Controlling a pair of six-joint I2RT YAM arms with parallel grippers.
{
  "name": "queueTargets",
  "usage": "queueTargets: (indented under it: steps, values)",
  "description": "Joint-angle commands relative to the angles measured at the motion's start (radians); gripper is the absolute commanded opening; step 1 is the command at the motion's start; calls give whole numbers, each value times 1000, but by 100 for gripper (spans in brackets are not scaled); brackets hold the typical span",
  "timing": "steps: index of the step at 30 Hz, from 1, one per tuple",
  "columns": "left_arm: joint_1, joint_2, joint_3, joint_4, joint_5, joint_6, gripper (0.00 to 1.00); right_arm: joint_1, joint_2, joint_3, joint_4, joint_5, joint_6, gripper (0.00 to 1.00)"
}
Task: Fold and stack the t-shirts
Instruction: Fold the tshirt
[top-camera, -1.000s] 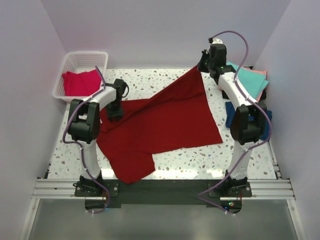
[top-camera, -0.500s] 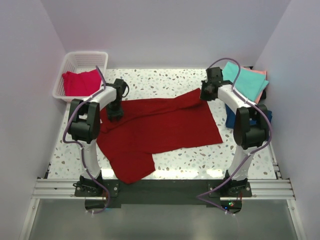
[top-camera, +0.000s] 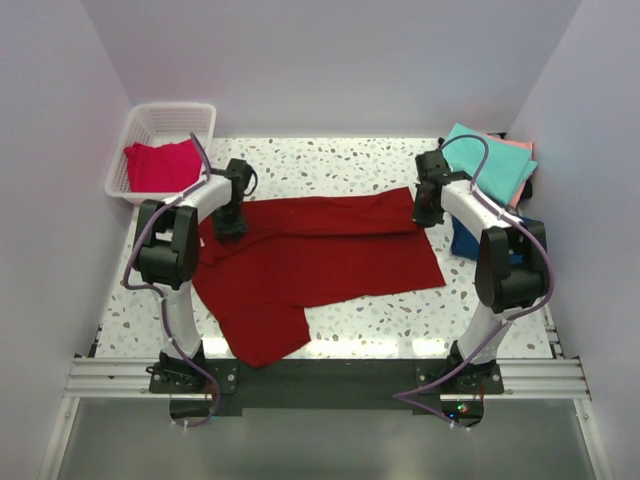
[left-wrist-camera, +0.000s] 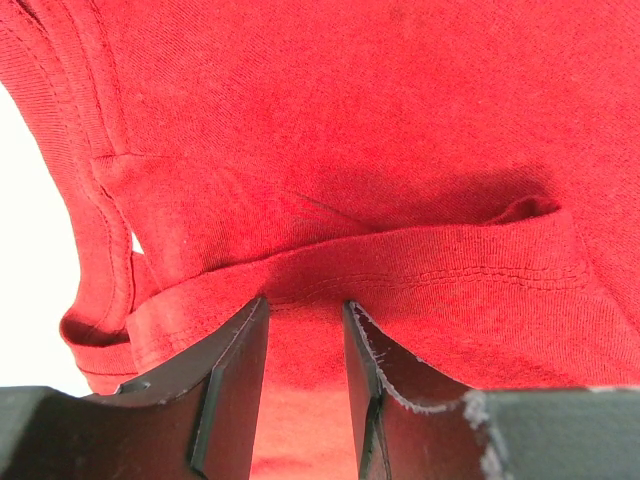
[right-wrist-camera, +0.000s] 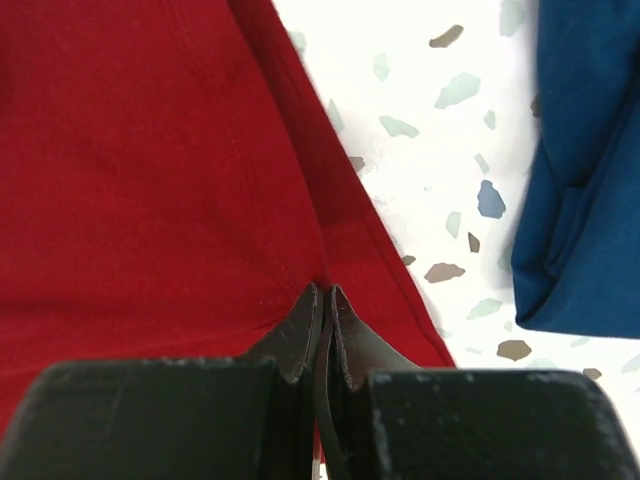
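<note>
Where it lies across the middle of the worktop (top-camera: 330, 160), the dark red t-shirt (top-camera: 320, 255) has its far edge doubled over in a straight band. One part of it juts toward the near left edge. The right jaws are closed on the cloth at its far right corner and sit low against the worktop. The left jaws stand partly apart on the shirt's left end, with a stitched hem (left-wrist-camera: 400, 270) just past their tips and nothing clearly nipped between them.

This looks like the first lengthwise fold being laid down. The next move probably calls for letting go of that corner without dragging it, then bringing the jutting near part in.

A navy t-shirt (right-wrist-camera: 580, 200) lies just beside the right corner. A teal t-shirt (top-camera: 495, 160) rests on a salmon pink one (top-camera: 522, 146) at far right. A pinkish-red t-shirt (top-camera: 160, 165) waits in the white basket (top-camera: 170, 110).
</note>
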Motion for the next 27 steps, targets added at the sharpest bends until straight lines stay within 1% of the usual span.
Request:
queueTargets:
  steps: [1, 4, 9, 10, 11, 12, 14, 15, 18, 23, 26, 27]
  values:
    - [6, 121, -116, 42, 28, -9, 42, -5, 17, -3, -48, 90, 46, 0]
    - [6, 106, -130, 42, 28, -6, 42, -5, 69, 22, -66, 107, 58, 0]
    - [6, 63, -159, 37, 32, 3, 42, -5, 149, 89, -123, 92, 73, 0]
    - [5, 57, -169, 37, 34, 5, 42, -4, 166, 95, -129, 90, 73, 4]
    - [5, 43, -172, 36, 34, 5, 41, -5, 171, 105, -135, 89, 79, 14]
    - [3, 37, -175, 31, 34, 8, 41, -4, 172, 108, -152, 101, 85, 20]
    - [3, 16, -182, 28, 25, 9, 41, -5, 151, 103, -146, 107, 92, 30]
    - [2, 10, -185, 25, 23, 10, 41, -5, 140, 102, -144, 116, 96, 32]
    - [0, -13, -186, 17, 14, 16, 41, -3, 105, 114, -129, 123, 101, 35]
    - [-3, -79, -178, 28, 5, 32, 42, 27, 91, 169, -65, 74, 89, 36]
    - [-10, -128, -187, 54, 9, 40, 43, 61, 131, 220, -34, 38, 83, 37]
    - [-9, -139, -189, 63, 9, 39, 43, 69, 173, 244, -40, 31, 84, 37]
